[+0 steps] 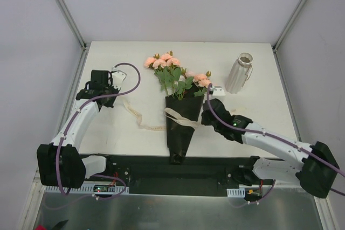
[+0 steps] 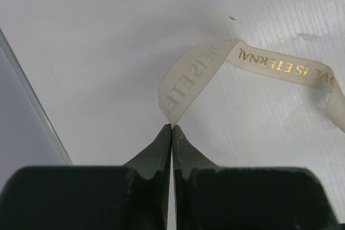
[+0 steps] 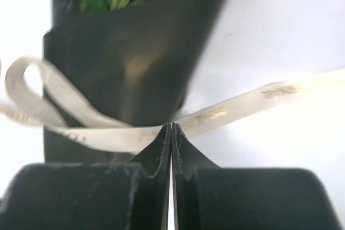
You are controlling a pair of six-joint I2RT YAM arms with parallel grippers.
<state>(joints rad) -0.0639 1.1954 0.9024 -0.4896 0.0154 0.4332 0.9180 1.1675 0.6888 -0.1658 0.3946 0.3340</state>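
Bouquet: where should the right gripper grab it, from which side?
Likely the narrow near end of its black wrap, from above, fingers across it: the bouquet lies flat and tapers there, so jaws can span it. The right gripper is shut on the ribbon, so release first.

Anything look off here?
The ribbon sprawls loose and kinked over the table left of the bouquet, pinched by both the left gripper and right gripper. The bouquet's foot overhangs the table's near edge. The vase stands upright.

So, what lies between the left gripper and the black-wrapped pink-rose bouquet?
A cream ribbon with gold lettering trails over the white table from left gripper to bouquet; top view shows it.
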